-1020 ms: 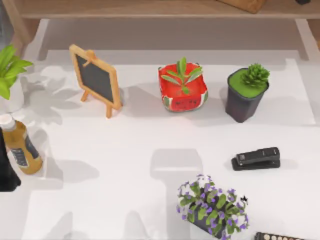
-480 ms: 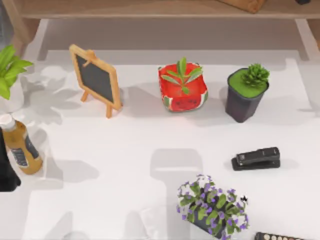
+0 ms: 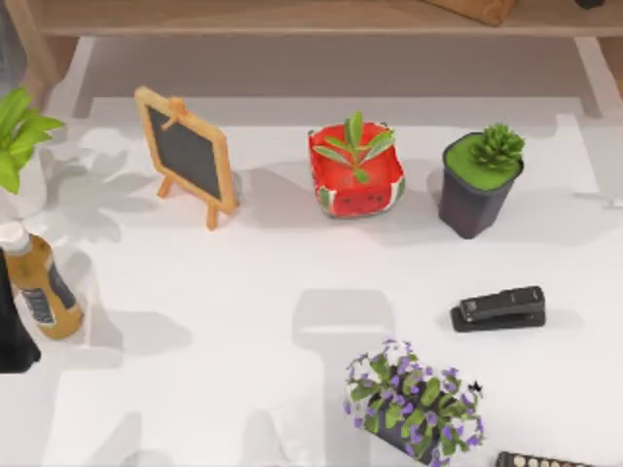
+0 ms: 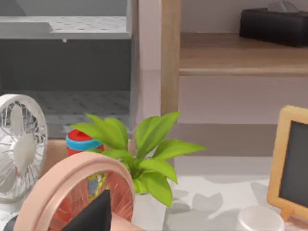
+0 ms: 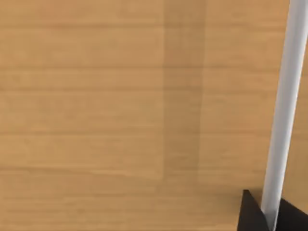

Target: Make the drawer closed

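One labelled bottle (image 3: 39,287), writing unreadable

Surface (image 3: 224,292): white. Easel board (image 3: 187,156): tan wood frame, dark slate face. Planter (image 3: 356,181): red, watermelon pattern, green leaves. Pot (image 3: 475,195): dark grey, green top. Stapler (image 3: 498,308): black. Flower pot (image 3: 414,401): purple and white blooms, green foliage. Bottle (image 3: 39,282): amber, white cap, dark label. Panel (image 5: 120,110): light wood grain; bar (image 5: 284,110) white. Fan (image 4: 19,144): white.

Open white table (image 3: 224,321) centre, plants, chalkboard (image 3: 187,156), stapler (image 3: 498,308) ringing it
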### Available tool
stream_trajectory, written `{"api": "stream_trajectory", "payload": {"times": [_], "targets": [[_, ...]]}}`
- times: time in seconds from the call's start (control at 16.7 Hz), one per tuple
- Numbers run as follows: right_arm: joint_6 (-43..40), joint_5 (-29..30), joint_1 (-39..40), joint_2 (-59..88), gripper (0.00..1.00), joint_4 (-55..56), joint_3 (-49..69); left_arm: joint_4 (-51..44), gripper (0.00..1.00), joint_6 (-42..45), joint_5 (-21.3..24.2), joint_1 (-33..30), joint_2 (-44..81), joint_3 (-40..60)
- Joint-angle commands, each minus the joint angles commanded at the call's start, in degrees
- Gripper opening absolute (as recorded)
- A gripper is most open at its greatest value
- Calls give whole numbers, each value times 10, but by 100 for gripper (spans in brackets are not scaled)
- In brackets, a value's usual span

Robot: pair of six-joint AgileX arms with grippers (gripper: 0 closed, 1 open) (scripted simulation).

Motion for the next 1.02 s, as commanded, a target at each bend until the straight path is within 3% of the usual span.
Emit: {"api": "stream_trajectory", "payload": {"times": [0.6,1.02], "targets": [[-1,46,45,57,0,-77,133,0,100,0,0,0,0,0],[0,52,45,63,0,-87,149,0,100,0,0,0,0,0]]}}
